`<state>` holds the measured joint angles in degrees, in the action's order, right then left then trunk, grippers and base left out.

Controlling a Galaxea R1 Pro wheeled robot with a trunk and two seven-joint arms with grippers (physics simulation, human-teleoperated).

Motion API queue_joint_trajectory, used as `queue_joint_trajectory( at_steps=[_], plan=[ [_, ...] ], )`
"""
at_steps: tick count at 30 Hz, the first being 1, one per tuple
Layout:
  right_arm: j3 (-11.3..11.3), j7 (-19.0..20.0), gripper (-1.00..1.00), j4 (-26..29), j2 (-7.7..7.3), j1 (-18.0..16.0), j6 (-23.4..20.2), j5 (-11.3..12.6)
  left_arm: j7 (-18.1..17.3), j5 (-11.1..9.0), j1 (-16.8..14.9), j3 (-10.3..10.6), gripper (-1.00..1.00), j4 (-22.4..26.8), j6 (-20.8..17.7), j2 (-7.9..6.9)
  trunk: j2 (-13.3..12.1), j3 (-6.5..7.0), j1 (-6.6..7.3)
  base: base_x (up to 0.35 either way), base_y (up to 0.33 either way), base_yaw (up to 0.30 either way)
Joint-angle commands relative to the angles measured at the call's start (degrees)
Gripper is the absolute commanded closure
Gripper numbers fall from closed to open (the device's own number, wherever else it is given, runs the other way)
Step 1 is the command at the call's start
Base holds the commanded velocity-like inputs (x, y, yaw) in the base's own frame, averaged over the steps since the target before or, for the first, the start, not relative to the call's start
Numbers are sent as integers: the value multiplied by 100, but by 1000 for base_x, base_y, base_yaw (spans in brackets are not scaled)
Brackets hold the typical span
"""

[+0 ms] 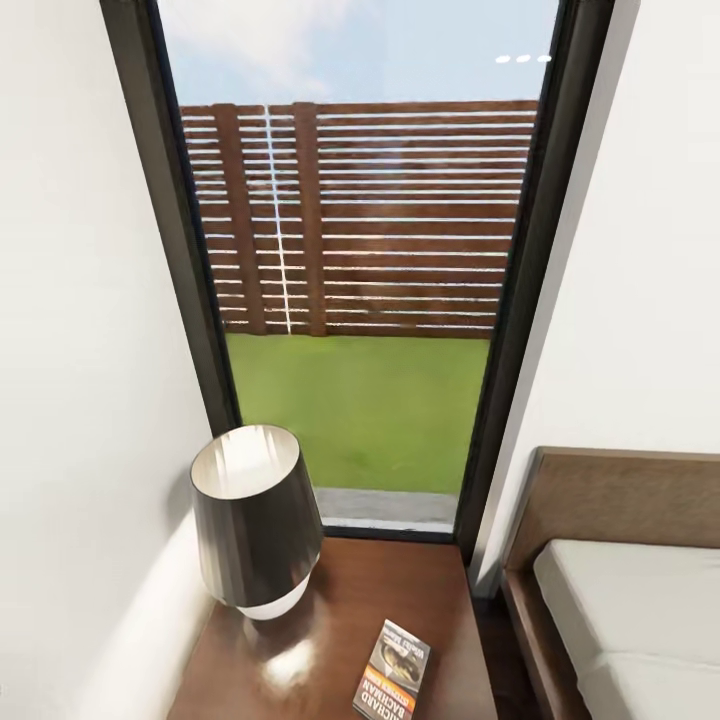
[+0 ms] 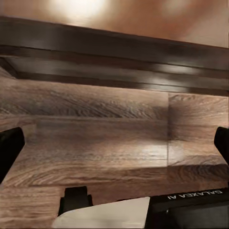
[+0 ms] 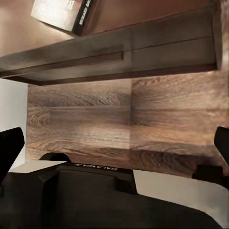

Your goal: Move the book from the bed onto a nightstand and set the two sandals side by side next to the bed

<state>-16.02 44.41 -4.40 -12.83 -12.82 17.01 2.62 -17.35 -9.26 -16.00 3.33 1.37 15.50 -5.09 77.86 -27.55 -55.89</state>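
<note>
From my head, the book (image 1: pixel 392 672) lies flat on the nightstand (image 1: pixel 420 590) near the lamp (image 1: pixel 252 520), beside the bed (image 1: pixel 620 610). At both wrists, my left jaws (image 2: pixel 114 148) and right jaws (image 3: pixel 114 148) hang spread, empty, over plank floor (image 2: pixel 95 138). Book step looks done; next I must find the sandals.

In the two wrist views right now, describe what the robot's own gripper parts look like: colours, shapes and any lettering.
Both grippers are black. The left gripper shows dark, blunt fingers at the frame edges, over a black body with white GALAXEA lettering and a pale panel. The right gripper looks the same: black fingers, a dark body with small white lettering.
</note>
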Motion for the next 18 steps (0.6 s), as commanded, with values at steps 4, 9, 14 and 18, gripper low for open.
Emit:
queue_joint_trajectory(
  at_steps=[4, 9, 14, 18],
  plan=[
    [-14, -371, -100, -26, 6, -10, 30, -773, 452, 244, 196, 302, -100, -13, -12, 3, -118, 49, 67, 0, 0, 0],
    [-15, -443, -100, -26, 6, -10, 30, -953, 577, 575, 335, 366, -100, -9, -9, 1, -118, 49, 67, 0, 0, 0],
    [-21, -455, -100, -26, 5, -10, 30, -972, 592, 622, 351, 374, -100, -5, -5, 31, -118, 49, 67, 0, 0, 0],
    [-23, -457, -100, -26, 4, -10, 30, -974, 592, 626, 352, 373, -100, -5, -3, 48, -118, 49, 67, 0, 0, 0]
  ],
)
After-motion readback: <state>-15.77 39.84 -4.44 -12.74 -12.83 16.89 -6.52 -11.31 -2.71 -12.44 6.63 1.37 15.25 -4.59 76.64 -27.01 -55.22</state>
